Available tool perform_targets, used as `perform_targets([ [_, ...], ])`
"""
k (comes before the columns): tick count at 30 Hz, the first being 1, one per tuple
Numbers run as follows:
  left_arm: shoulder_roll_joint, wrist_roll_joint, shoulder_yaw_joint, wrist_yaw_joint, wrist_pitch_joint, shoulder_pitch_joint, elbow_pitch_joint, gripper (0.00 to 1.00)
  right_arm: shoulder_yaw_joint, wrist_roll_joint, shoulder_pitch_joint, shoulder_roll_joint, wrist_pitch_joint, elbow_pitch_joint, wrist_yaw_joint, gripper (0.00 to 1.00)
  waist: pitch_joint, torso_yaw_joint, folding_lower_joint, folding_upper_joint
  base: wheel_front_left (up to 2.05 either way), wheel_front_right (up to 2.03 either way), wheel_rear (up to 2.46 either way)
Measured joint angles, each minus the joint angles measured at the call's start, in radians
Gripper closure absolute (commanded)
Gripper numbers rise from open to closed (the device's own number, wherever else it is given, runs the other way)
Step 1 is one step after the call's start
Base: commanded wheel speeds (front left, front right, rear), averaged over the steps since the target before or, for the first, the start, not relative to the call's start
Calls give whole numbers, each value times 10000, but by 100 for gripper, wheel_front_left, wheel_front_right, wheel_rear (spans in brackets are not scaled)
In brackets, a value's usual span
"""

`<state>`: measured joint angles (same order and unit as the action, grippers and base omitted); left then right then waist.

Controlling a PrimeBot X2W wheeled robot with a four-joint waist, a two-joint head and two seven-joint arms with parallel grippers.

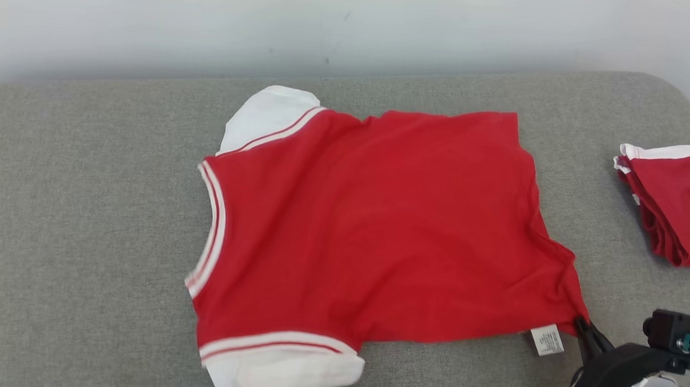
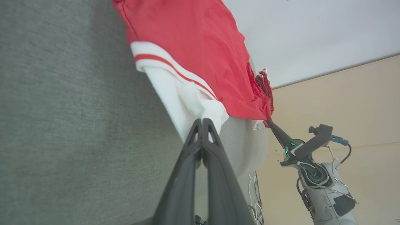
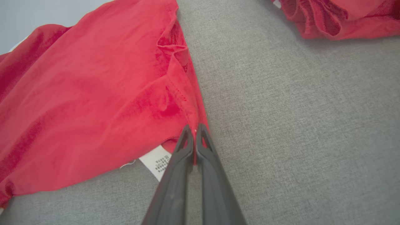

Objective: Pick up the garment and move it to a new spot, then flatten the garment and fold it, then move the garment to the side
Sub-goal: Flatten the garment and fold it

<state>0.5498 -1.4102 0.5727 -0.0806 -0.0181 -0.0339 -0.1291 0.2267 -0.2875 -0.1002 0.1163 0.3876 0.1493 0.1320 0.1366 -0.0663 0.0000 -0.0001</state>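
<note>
Across the middle of the grey worktop [image 1: 77, 199] the red garment [image 1: 379, 220] lies spread out. The left gripper [image 2: 202, 120] has its jaws clamped on the near white sleeve [image 1: 290, 372] — the right gripper [image 1: 582, 325] pinches the hem corner, jaws closed, just beside the label [image 1: 547, 340]. A folded red cloth [image 1: 684, 205] sits well apart at the right edge.

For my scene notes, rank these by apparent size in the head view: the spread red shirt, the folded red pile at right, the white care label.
1. spread red shirt
2. folded red pile, cut off by the frame edge, so judged by its visible part alone
3. white care label
</note>
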Motion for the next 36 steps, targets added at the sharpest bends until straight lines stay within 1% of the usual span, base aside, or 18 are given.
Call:
perform_targets([
  [3, 121, -282, 136, 13, 382, -252, -127, 100, 196, 104, 268, -92, 328, -215, 0, 100, -5, 4, 0, 0, 0, 0, 0],
  [5, 236, -345, 73, 27, 387, -332, -196, 100, 341, 167, 468, -167, 545, -405, 0, 100, 4, 15, 0, 0, 0, 0, 0],
  [7, 249, -261, -244, 27, -6, -306, -242, 100, 410, 209, 622, -234, 708, -606, 0, 100, 26, 25, 0, 0, 0, 0, 0],
  [11, 134, -36, -633, -86, -608, -3, -320, 100, 382, 190, 579, -347, 589, -989, 0, 100, 105, -1, 0, 0, 0, 0, 0],
  [16, -268, 552, -886, -176, -1237, 814, 29, 100, 297, 284, 167, -403, 50, -1051, 0, 100, 216, -42, 1, 1, 0, 0, 0],
  [18, -558, 752, -957, -244, -1605, 1203, 253, 100, 299, 357, -32, -430, -178, -995, 0, 100, 253, -39, 2, 1, 0, 0, 0],
  [23, -1099, 1383, -1005, -311, -2029, 2051, 1064, 100, 307, 512, -430, -485, -556, -711, 0, 100, 359, -36, 2, 2, 0, 0, 0],
  [28, -1547, 1954, -1104, -351, -2270, 2761, 1768, 100, 272, 537, -960, -554, -836, -303, 0, 100, 552, -85, 2, 2, 0, 0, 0],
  [36, -2104, 2731, -1425, -437, -2408, 3510, 2307, 100, 454, 830, -1997, -612, -1325, 529, 0, 100, 979, -164, 2, 2, 0, 0, 0],
])
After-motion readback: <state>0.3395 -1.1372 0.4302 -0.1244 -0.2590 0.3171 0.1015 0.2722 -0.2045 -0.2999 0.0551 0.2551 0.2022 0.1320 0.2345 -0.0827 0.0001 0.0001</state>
